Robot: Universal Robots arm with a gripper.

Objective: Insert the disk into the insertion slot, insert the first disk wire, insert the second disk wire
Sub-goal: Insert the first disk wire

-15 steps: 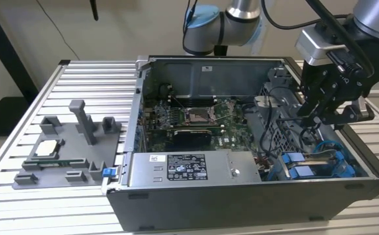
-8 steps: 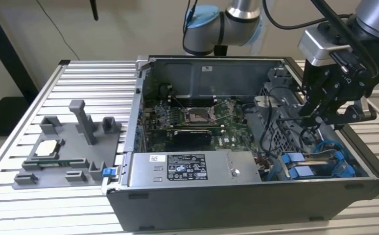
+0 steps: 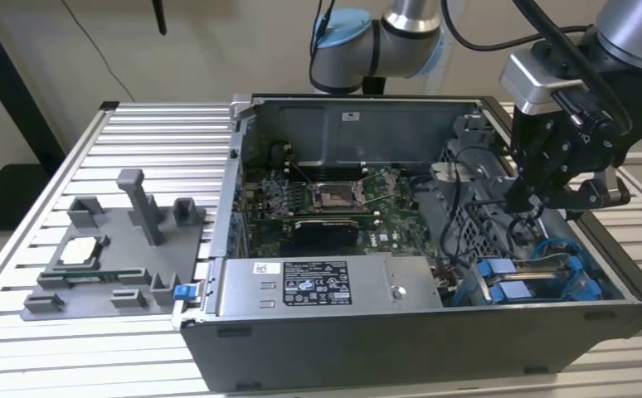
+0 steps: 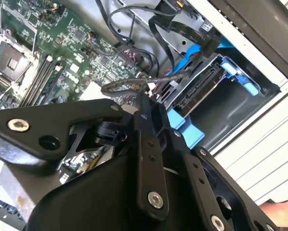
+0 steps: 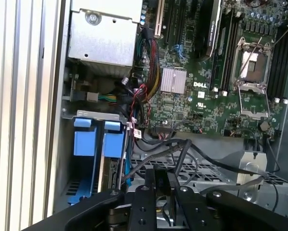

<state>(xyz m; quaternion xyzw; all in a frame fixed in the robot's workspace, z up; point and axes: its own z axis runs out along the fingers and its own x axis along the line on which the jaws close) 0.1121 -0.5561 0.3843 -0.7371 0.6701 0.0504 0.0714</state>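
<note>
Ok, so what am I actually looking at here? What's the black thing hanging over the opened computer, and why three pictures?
It's one robot arm with a gripper, its hand, hanging over an opened computer case on a slatted metal table. The exterior view comes from a camera standing off the arm; both wrist views come from cameras riding on the arm, so the black gripper parts loom close in them. Inside the case lie the green motherboard and a grey power-supply box. On the exterior view's left stands a grey fixture holding a chip. The gripper is over the corner with the insertion slot, marked by blue plastic; the disk seems to sit in it already. A dark cable runs by the gripper's tip; whether it is gripped I cannot tell.
</note>
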